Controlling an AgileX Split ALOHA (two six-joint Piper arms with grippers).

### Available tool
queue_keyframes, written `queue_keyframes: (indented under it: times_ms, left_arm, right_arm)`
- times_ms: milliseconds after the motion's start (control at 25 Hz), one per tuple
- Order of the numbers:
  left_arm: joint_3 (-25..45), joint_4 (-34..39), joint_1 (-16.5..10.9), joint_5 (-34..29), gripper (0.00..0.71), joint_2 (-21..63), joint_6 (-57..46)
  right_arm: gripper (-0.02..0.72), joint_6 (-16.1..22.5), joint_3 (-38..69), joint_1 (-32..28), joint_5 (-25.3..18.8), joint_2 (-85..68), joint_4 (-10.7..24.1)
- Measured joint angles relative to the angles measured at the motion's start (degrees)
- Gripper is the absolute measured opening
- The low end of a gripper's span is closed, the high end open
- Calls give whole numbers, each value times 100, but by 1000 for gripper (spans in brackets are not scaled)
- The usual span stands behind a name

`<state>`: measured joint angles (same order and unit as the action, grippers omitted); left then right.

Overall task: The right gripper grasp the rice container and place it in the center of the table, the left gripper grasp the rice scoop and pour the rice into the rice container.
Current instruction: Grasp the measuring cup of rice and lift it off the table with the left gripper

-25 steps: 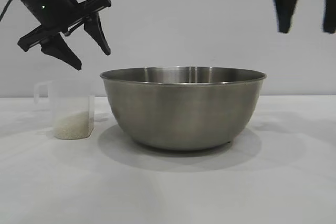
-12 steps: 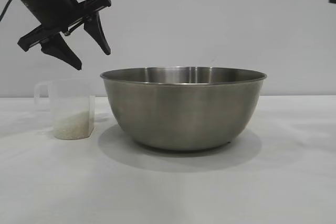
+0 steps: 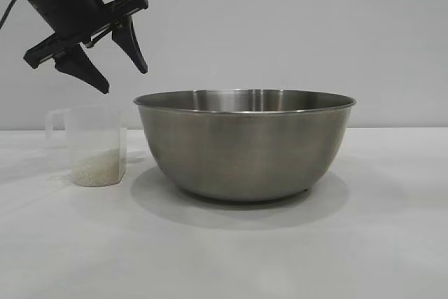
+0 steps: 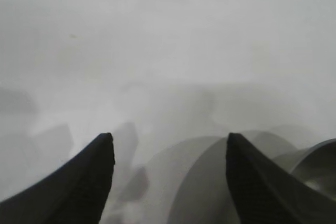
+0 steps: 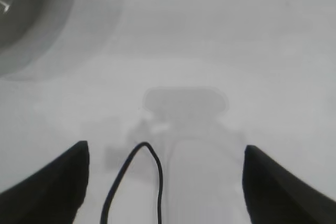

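Note:
The rice container, a large steel bowl, stands on the white table near its middle. Left of it stands the rice scoop, a clear cup with its handle turned away from the bowl and rice in its bottom. My left gripper hangs open above the scoop, tilted, touching nothing. In its wrist view the left gripper is empty, with the bowl's edge to one side. The right gripper stands open and empty high over bare table, with the bowl at the frame's corner; the exterior view does not show it.
A thin black cable loops between the right gripper's fingers in its wrist view. A plain pale wall stands behind the table. Bare tabletop lies in front of and to the right of the bowl.
The right gripper has risen out of the top right of the exterior view. The left gripper, scoop and bowl have not moved.

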<state>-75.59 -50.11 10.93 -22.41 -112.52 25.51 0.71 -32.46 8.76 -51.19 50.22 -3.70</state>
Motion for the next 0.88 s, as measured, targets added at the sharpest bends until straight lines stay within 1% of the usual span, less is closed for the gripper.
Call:
queue_keyframes:
  times_ms: [120, 280, 400, 520, 560, 720, 880]
  left_arm:
    - [0, 0, 0, 0, 397, 0, 0]
    - [0, 0, 0, 0, 397, 0, -10]
    - [0, 0, 0, -5, 397, 0, -10]
    - [0, 0, 0, -5, 397, 0, -10]
    - [0, 0, 0, -5, 397, 0, -10]
    - [0, 0, 0, -5, 397, 0, -10]
    - [0, 0, 0, 7, 397, 0, 1]
  right_arm:
    - [515, 0, 377, 0, -106, -904, 21]
    - [515, 0, 422, 0, -307, -2055, 21]
    - [515, 0, 385, 0, -660, -2720, 21]
    - [515, 0, 385, 0, -1189, -3205, 21]
    - [515, 0, 385, 0, -1292, -3361, 21]
    - [515, -12, 385, 0, -1391, -4034, 21]
    - [515, -177, 385, 0, -1426, -4668, 21]
